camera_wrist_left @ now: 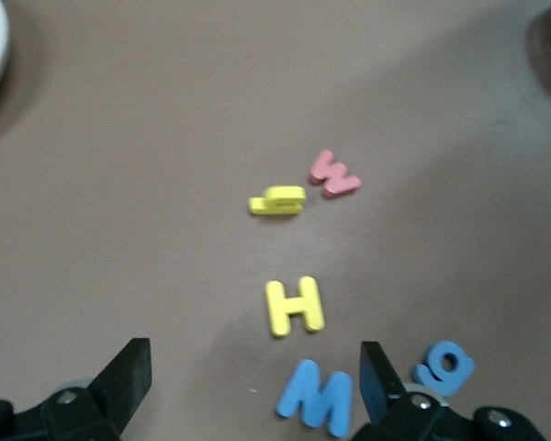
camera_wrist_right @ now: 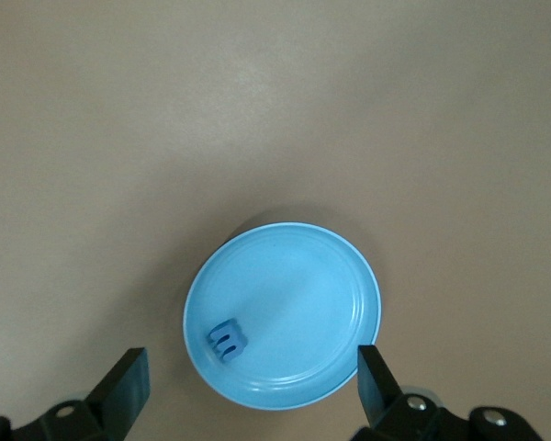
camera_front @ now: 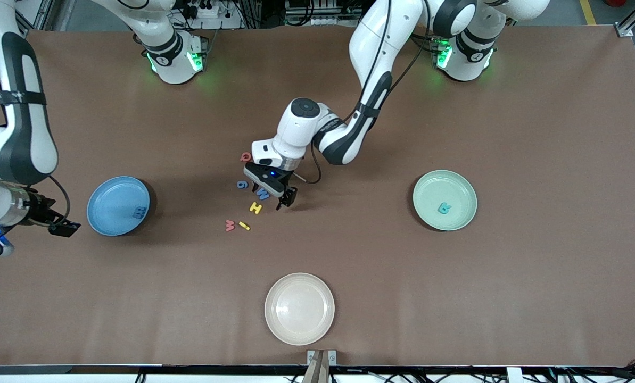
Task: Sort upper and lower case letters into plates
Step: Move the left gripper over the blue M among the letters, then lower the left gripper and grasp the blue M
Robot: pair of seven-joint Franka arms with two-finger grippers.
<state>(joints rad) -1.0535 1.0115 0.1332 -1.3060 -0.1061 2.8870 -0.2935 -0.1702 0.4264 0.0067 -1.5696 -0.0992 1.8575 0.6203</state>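
Two letters sit sorted, six wait loose on the brown counter (camera_front: 509, 292). A blue letter (camera_front: 139, 213) lies in the light blue plate (camera_front: 109, 197), and a teal letter (camera_front: 444, 208) lies in the mint green plate (camera_front: 429, 186).

The left end effector (camera_front: 287, 197) hovers low over the loose cluster at mid-counter, jaws spread apart and empty. Just beside its fingertips lies the blue M (camera_front: 263, 193); the yellow H (camera_front: 255, 207) sits a little past them, toward the front camera. The blue g (camera_front: 242, 184) lies close by on the side toward the right arm's end. A red letter (camera_front: 246, 156) peeks out beside the left arm's wrist. The red w (camera_front: 230, 225) and a small yellow letter (camera_front: 244, 225) lie together, nearest the front camera of the group.

The right end effector (camera_front: 64, 229) hangs just beside the light blue plate, toward the right arm's end of the counter, jaws wide and carrying nothing.

A cream-white plate (camera_front: 274, 330) sits well apart from both end effectors, nearest the front camera, with nothing in it.

Judging by the layout, the sort is about a quarter done. The left end effector appears lined up for its next pick, likely the M or the H.
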